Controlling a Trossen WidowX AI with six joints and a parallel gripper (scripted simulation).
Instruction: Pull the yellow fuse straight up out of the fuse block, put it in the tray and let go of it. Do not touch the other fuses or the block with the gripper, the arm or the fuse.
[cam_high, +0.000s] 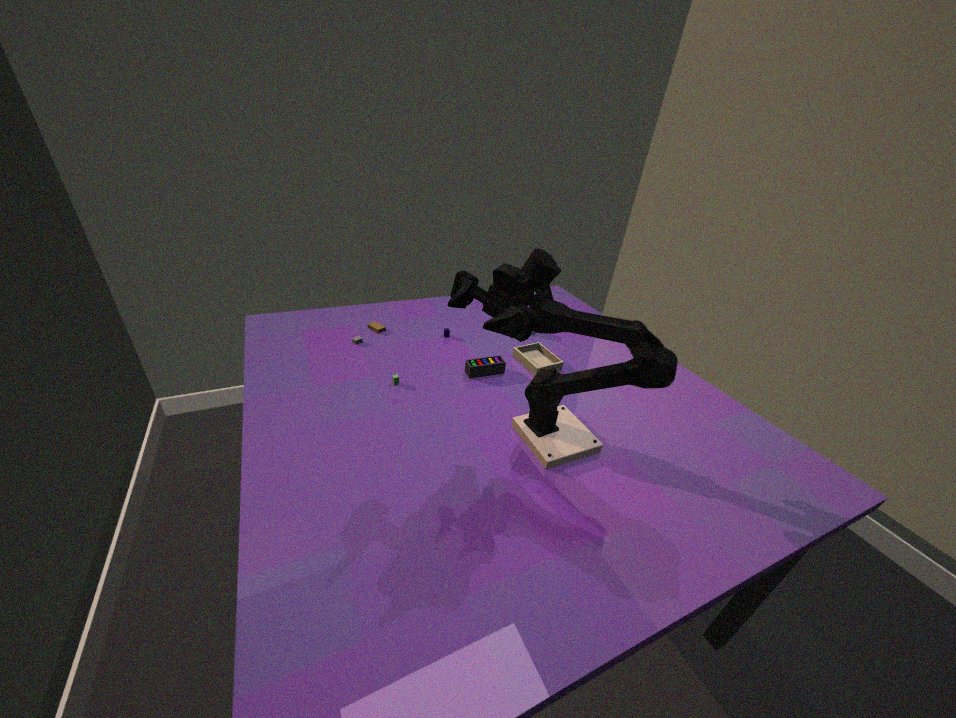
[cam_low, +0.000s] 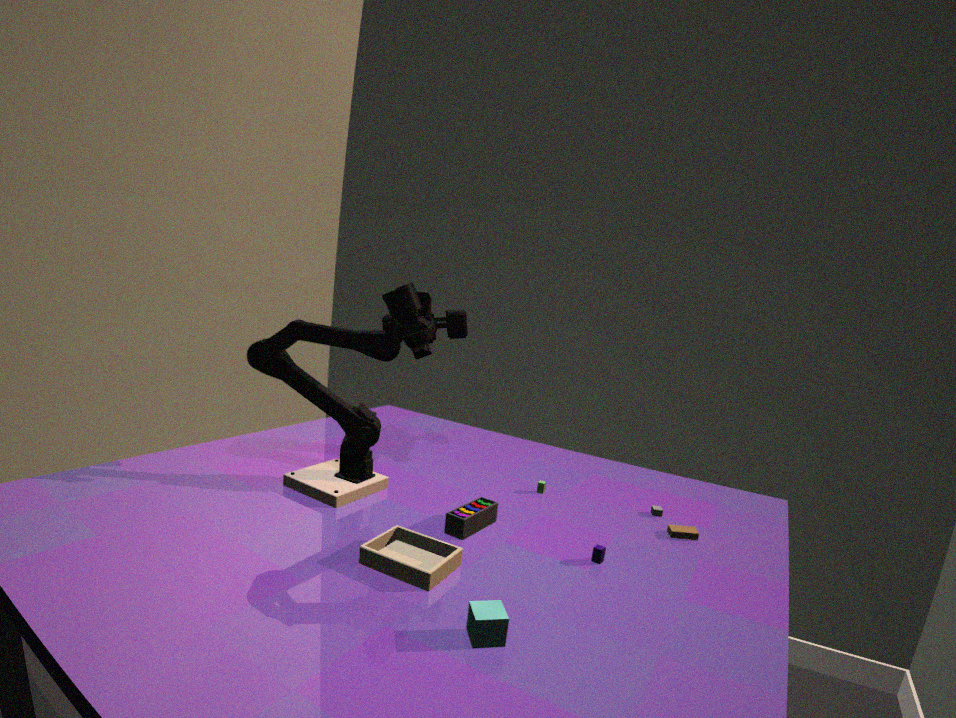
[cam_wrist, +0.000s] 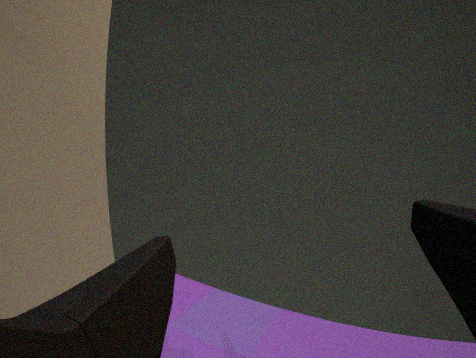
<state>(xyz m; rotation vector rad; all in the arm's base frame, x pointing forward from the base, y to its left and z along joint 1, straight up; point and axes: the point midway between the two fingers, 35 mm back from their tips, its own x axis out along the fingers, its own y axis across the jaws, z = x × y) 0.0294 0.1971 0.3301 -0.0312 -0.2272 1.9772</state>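
The table (cam_low: 193, 541) carried the tray (cam_low: 432, 570) beside the fuse block (cam_low: 469, 524), the yellow fuse (cam_low: 473, 508) seated inside. High above, the fingers stood apart, empty. Approach pending: descend squarely over yellow.

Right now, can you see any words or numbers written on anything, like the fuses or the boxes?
None: no words, numbers or signs can be read in any view.
Fuse block: the fuses show only as coloured strips, too small to show any marks.
Tray, teal cube and arm base: plain faces, no text.
Wrist view: only the open gripper, the table and the walls.
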